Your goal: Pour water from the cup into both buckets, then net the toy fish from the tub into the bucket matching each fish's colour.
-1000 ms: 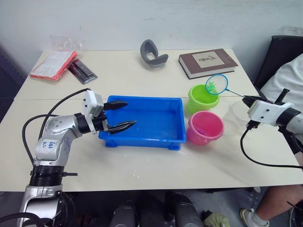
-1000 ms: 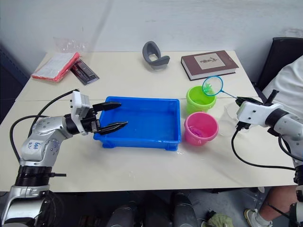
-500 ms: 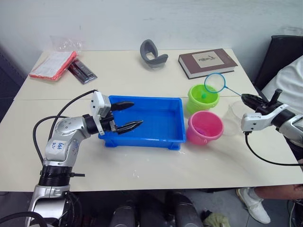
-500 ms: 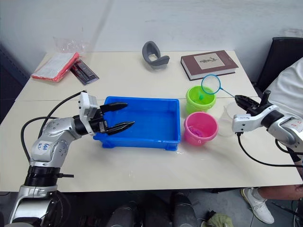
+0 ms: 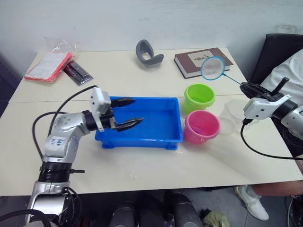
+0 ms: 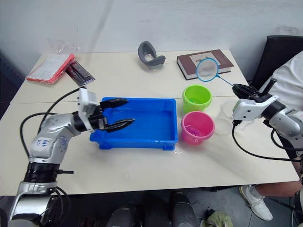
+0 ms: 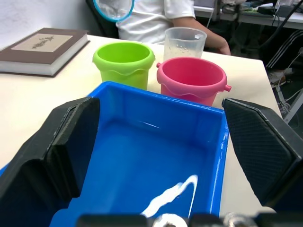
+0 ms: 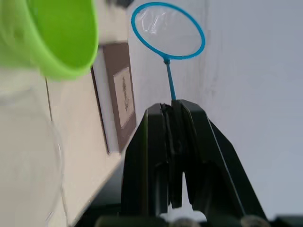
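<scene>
The right claw (image 6: 242, 88) is clamped tight on the thin light blue stick of the small round net with the light blue hoop (image 5: 212, 67), which hangs in the air above the far side of the lime green round plastic bucket (image 5: 200, 97) — its mesh looks empty. The pink round plastic bucket (image 5: 202, 126) stands just in front of the green one, both beside the right end of the shallow bright blue rectangular plastic tub (image 5: 158, 121) on the pale counter (image 5: 156, 163). The clear plastic cup with a spout (image 5: 230, 117) stands upright just right of the pink bucket, below the right claw. The left claw (image 5: 127, 113) — fingers spread wide and holding nothing — hovers over the tub's left end. A brown hardback book (image 5: 202, 61) lies behind the buckets.
</scene>
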Robot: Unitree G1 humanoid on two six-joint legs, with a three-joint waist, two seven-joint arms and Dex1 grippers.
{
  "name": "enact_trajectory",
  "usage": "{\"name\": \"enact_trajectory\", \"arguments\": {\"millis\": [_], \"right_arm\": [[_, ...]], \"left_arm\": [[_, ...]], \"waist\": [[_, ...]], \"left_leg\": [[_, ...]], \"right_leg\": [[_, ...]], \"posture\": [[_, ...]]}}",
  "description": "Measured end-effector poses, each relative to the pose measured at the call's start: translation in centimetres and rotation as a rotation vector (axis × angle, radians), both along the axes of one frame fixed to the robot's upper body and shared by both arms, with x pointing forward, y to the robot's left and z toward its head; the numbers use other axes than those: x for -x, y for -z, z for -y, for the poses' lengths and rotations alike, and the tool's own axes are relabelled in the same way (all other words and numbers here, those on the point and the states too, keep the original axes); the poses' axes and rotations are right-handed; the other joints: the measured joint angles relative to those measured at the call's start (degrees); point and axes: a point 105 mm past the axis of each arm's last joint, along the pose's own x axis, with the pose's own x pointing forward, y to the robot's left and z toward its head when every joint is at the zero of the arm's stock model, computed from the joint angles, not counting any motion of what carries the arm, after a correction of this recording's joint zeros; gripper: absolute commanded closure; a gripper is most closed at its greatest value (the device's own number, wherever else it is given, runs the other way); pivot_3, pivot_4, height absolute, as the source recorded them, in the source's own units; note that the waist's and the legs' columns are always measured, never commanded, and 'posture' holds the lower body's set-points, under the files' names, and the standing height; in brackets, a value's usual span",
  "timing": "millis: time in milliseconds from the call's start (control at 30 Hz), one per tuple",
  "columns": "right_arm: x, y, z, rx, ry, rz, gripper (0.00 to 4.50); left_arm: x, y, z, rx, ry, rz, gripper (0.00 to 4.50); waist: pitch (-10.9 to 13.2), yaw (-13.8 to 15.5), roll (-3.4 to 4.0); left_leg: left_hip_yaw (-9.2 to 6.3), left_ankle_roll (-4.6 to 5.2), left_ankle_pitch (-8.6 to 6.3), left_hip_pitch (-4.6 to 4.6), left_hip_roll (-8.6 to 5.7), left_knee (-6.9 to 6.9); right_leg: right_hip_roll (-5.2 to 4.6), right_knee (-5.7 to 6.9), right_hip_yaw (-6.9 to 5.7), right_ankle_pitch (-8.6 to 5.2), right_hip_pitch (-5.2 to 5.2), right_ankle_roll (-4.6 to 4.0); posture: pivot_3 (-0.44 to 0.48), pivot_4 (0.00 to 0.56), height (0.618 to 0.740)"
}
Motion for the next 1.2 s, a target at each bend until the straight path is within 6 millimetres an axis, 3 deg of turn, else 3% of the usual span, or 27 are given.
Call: {"name": "enact_trajectory", "arguments": {"millis": [133, 233, 367, 500, 600, 800, 1000, 1167, 1200], "right_arm": [[0.4, -0.6, -2.6, -0.262, -0.118, -0.141, 4.5], [1.1, -1.7, -4.0, -0.354, -0.204, -0.215, 4.5], [3.0, -1.1, -8.5, -0.425, -0.414, -0.443, 4.5], [6.8, 1.9, -13.8, -0.309, -0.622, -0.749, 4.5], [8.8, 5.1, -17.0, -0.225, -0.708, -0.879, 4.5], [11.2, 11.6, -21.2, -0.053, -0.736, -1.039, 4.5], [11.9, 15.2, -23.9, -0.045, -0.742, -1.084, 4.5], [11.7, 16.8, -25.3, -0.074, -0.723, -1.082, 4.5], [11.7, 16.9, -25.6, -0.081, -0.727, -1.08, 4.09]], "left_arm": [[1.7, -1.8, -1.9, 0.062, 0.019, 0.017, 0.06], [2.9, -2.5, -2.8, 0.065, 0.031, 0.011, 0.06], [4.9, -2.1, -5.2, 0.019, 0.01, -0.019, 0.06], [7.2, -2.5, -9.1, -0.072, -0.087, 0.01, 0.06], [9.2, -1.1, -11.1, -0.132, -0.135, -0.047, 0.06], [13.7, 4.0, -10.8, -0.264, -0.065, -0.224, 0.06], [15.9, 5.4, -9.8, -0.297, -0.027, -0.292, 0.06], [16.0, 5.6, -9.9, -0.322, -0.022, -0.3, 0.06], [15.8, 5.5, -9.8, -0.325, -0.021, -0.293, 0.01]], "waist": [[0.0, 0.2, 0.01], [0.0, 0.5, 0.02], [0.0, 0.4, 0.02], [0.0, 0.2, 0.02], [0.0, 0.2, 0.02], [-0.1, 0.5, -0.11], [-0.1, 0.3, -0.12], [-0.1, 0.3, -0.12], [-0.1, 0.3, -0.12]], "left_leg": [[-0.2, 0.02, -0.06, 0.29, 0.01, -0.02], [-0.37, 0.04, -0.06, 0.26, -0.06, 0.0], [-0.46, 0.04, -0.08, 0.22, -0.04, -0.01], [-0.47, -0.03, -0.23, 0.25, 0.06, -0.01], [-0.45, -0.05, -0.29, 0.27, 0.07, -0.02], [-0.49, 0.01, -0.4, 0.22, -0.03, 0.01], [-0.5, -0.08, -0.45, 0.24, 0.01, 0.01], [-0.53, -0.12, -0.47, 0.25, 0.07, 0.01], [-0.53, -0.13, -0.47, 0.25, 0.07, 0.01]], "right_leg": [[-0.33, -0.28, 0.1, 0.0, 0.41, -0.01], [-0.44, -0.3, 0.02, -0.01, 0.46, -0.02], [-0.48, -0.2, -0.05, -0.02, 0.47, -0.05], [-0.48, -0.33, -0.15, -0.12, 0.44, -0.22], [-0.48, -0.33, -0.16, -0.14, 0.42, -0.26], [-0.58, -0.35, -0.19, -0.16, 0.39, -0.28], [-0.54, -0.3, -0.2, -0.2, 0.37, -0.36], [-0.48, -0.25, -0.27, -0.25, 0.37, -0.45], [-0.48, -0.25, -0.28, -0.25, 0.37, -0.45]], "posture": [[0.0, 0.15, 0.74], [0.0, 0.15, 0.74], [0.0, 0.15, 0.74], [0.0, 0.15, 0.74], [0.0, 0.15, 0.74], [0.0, 0.15, 0.74], [0.0, 0.15, 0.74], [0.0, 0.15, 0.74], [0.0, 0.15, 0.74]]}}
